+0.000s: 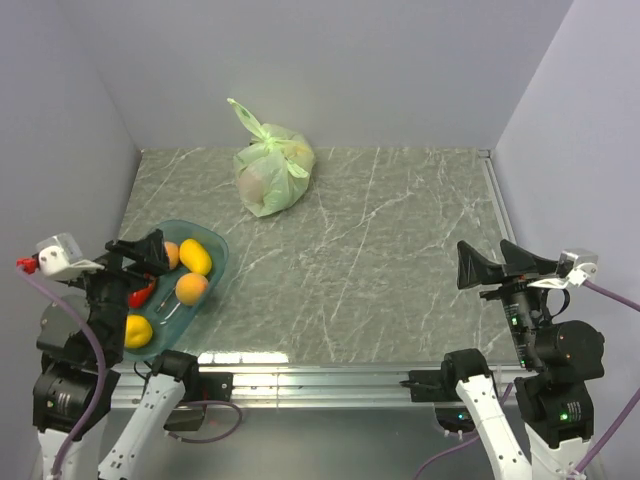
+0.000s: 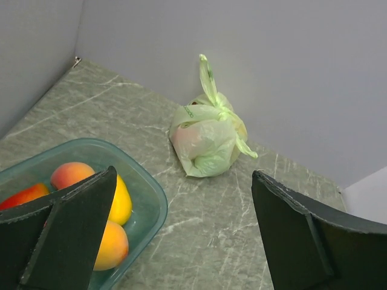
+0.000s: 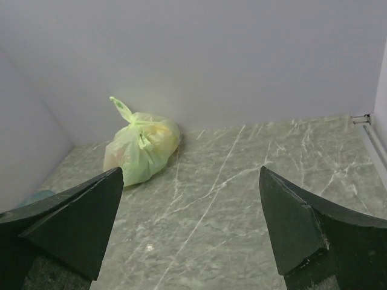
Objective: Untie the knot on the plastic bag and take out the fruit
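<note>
- My left gripper is released: its fingers are spread wide with nothing between them. It hangs at the near left, over the tray.
- My right gripper is likewise released, fingers wide apart and holding nothing, at the near right above the tabletop.
- The teal tray lies at the near left and holds orange-yellow fruits and a red one.
- The plastic bag sits at the far edge, left of centre, close to the back wall and well apart from both grippers.
- The knot is tied at the top of the bag, with a pointed tail standing up.
- The fruit shows only dimly through the film, inside the bag.
</note>
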`<state>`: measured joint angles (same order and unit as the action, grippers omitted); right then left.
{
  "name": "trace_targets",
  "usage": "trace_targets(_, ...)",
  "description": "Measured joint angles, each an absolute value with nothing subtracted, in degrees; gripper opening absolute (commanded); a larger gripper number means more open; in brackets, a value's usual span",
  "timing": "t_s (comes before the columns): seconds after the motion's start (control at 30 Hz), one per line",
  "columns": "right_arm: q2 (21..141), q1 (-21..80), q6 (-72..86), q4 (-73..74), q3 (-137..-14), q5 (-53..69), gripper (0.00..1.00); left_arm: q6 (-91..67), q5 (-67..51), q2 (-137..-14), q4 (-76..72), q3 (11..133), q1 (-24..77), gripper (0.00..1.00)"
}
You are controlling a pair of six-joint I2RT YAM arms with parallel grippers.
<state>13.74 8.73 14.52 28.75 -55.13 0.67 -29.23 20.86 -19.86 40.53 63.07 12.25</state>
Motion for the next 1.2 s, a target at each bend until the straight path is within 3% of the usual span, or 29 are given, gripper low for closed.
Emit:
trace_targets(0.27, 13.8, 8.7, 17.1, 29.9, -55.1, 2.3, 1.0, -31.4, 19.2, -27.5, 37.1, 61.2, 12.3, 0.99)
trace_targets(0.57, 17.7, 8.7, 19.1, 32.7, -54.6, 6.6, 1.0, -34.8, 12.6, -53.5, 28.4, 63.3, 12.3, 0.99)
trace_targets(0.8, 19.0, 8.7, 19.2, 33.3, -52.2, 10.5, 1.0, -34.2, 8.6, -82.1, 21.3, 75.3, 12.3, 0.99)
trace_targets(1.03, 19.0, 8.7, 19.0, 33.5, -52.0, 13.5, 1.0, -31.4, 8.5, -109.1, 18.9, 97.5, 12.3, 0.99)
trace_targets(1.13, 19.4, 8.7, 18.5, 33.5, -52.0, 15.1, 1.0, -31.0, 8.4, -117.1, 19.4, 103.8, 12.3, 0.92)
trace_targets(1.2, 19.7, 8.7, 18.3, 33.5, -52.0, 15.8, 1.0, -30.9, 8.3, -120.4, 20.6, 105.5, 12.5, 0.81)
